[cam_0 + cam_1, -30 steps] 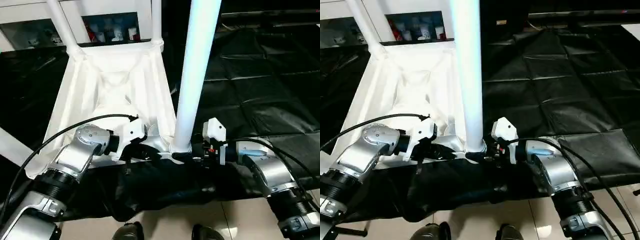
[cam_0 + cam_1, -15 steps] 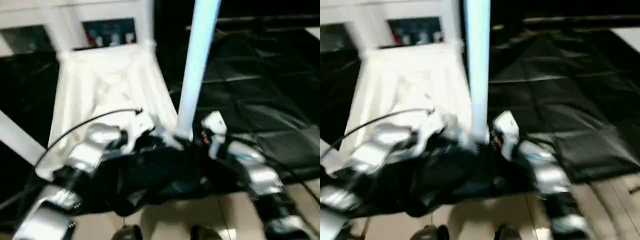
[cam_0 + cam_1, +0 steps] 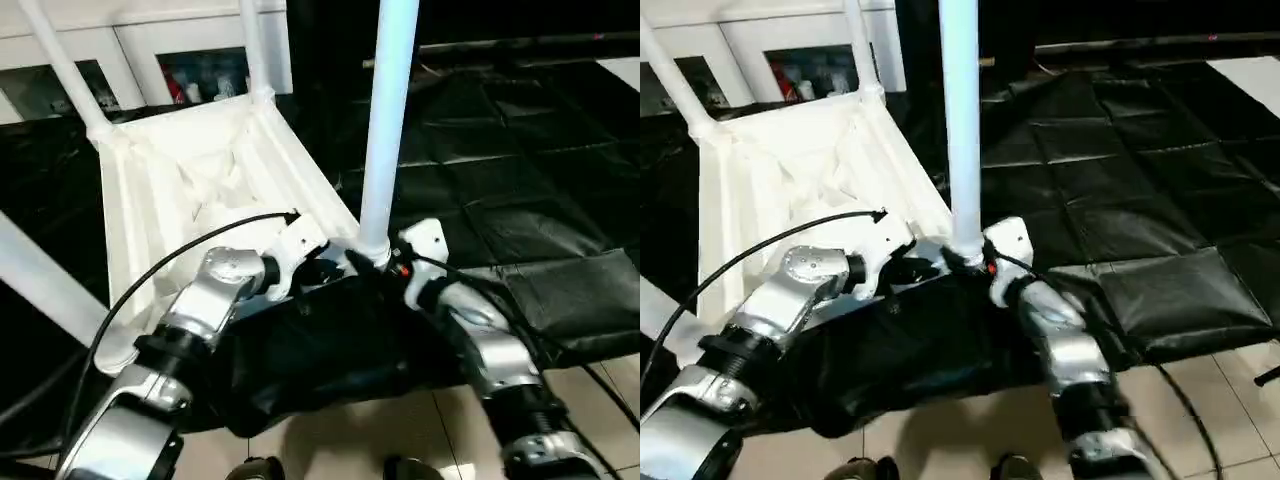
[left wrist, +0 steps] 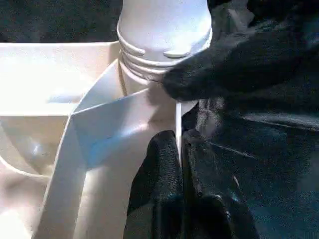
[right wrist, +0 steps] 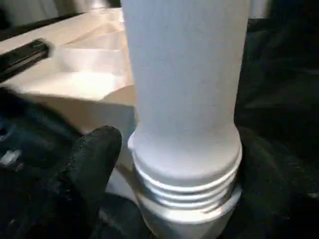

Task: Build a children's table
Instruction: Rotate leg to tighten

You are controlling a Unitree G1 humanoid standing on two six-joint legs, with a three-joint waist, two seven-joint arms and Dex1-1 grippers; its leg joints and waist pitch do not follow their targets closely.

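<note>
Inverted tabletop point(image 3: 190, 190) on black sheeting; near-corner leg point(image 3: 385, 120) standing upright in its socket. Left gripper point(image 4: 179, 164): fingers pinched shut on the tabletop's thin rim, beside the leg base. Right gripper point(image 5: 164, 164): fingers now wider than a second ago, straddling the threaded collar point(image 5: 187, 186), apparently releasing. Seating depth of the thread is hidden; leg tops are cut off.

1 tabletop point(image 3: 200, 170), 4 legs point(image 3: 388, 120), 2 grippers point(image 3: 335, 268).
</note>
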